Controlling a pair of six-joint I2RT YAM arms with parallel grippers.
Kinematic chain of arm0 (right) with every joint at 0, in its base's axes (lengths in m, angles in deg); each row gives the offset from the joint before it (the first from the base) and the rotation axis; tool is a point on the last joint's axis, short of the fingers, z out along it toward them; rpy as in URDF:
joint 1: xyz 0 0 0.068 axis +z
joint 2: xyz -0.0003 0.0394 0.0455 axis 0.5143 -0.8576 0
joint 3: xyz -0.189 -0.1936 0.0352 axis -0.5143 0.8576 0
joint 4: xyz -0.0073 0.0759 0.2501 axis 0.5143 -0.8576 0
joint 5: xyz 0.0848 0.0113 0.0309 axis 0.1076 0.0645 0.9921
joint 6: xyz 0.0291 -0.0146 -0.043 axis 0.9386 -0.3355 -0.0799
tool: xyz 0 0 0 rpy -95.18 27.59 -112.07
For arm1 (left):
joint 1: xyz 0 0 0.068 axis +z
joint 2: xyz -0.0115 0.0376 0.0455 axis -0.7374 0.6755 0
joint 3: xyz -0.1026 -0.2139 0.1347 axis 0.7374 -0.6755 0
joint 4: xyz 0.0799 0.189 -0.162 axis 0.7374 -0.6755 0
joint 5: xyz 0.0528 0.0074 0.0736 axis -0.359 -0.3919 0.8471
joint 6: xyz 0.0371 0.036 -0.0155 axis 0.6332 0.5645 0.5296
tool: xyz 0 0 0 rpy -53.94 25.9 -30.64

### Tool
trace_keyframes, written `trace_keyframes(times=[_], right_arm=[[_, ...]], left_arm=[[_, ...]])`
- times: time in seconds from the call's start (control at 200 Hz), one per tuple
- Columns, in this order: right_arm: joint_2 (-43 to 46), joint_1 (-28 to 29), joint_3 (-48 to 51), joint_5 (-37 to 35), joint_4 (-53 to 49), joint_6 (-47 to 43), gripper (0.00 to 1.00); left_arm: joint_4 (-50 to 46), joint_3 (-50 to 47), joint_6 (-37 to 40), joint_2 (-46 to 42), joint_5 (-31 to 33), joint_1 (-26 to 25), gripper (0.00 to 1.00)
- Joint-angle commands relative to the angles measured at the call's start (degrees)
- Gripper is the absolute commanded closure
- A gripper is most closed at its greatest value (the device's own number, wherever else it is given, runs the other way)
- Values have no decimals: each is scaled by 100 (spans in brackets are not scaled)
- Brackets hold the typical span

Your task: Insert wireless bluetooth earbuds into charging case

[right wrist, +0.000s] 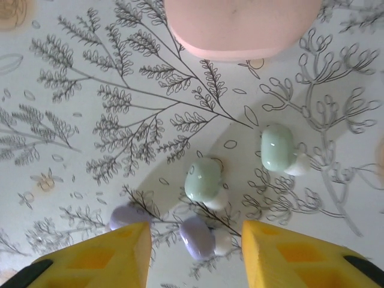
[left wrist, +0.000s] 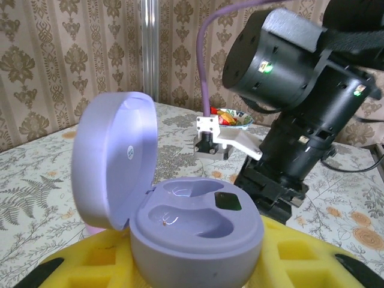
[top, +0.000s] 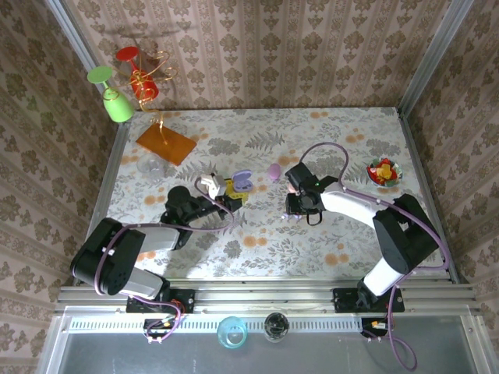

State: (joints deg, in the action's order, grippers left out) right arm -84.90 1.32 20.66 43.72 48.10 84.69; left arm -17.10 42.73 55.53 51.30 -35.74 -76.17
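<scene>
- We are judging the step in hand to be the pick of a first bud. The right gripper is hovering low over the patterned table, its yellow foam pads standing apart. Nothing is gripped, and a purple earbud is lying in the gap between them.
- A second purple bud is lying just beside one pad. Two green earbuds are resting a little beyond, near a closed pink case.
- The left gripper is presenting the purple charging case. Its pads are clamping the base on either side, the lid is standing hinged upright, and both wells are looking empty.
- From above, we are seeing that case to the left of the right gripper and apart from it.
- We are reckoning that the next move calls for closing on the one purple bud without nudging its neighbour. The bud then needs lifting, carrying across and turning to suit a well.
- The buds are looking glossy and rounded like small pebbles, each with a paler tip, so we are expecting them to slip easily.
- The pads are looking soft and spongy, with square hollows.
- The case is showing smooth matte plastic, with shinier kidney-shaped wells.
</scene>
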Motion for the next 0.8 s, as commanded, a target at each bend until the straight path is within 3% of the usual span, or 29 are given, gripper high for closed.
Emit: trace_keyframes(times=[0.0, 0.28, 0.795], right_arm=[[66, 251, -306, -1029, -938, -514, 57], [-588, 811, -845, -1814, -1527, -741, 64], [-1417, 842, -1102, -1615, -1394, -935, 68]], left_arm=[[250, -160, 3, -241, 7, 117, 70], [-670, -341, 470, -951, 192, 207, 70], [-984, -474, 523, -1166, 195, 197, 69]])
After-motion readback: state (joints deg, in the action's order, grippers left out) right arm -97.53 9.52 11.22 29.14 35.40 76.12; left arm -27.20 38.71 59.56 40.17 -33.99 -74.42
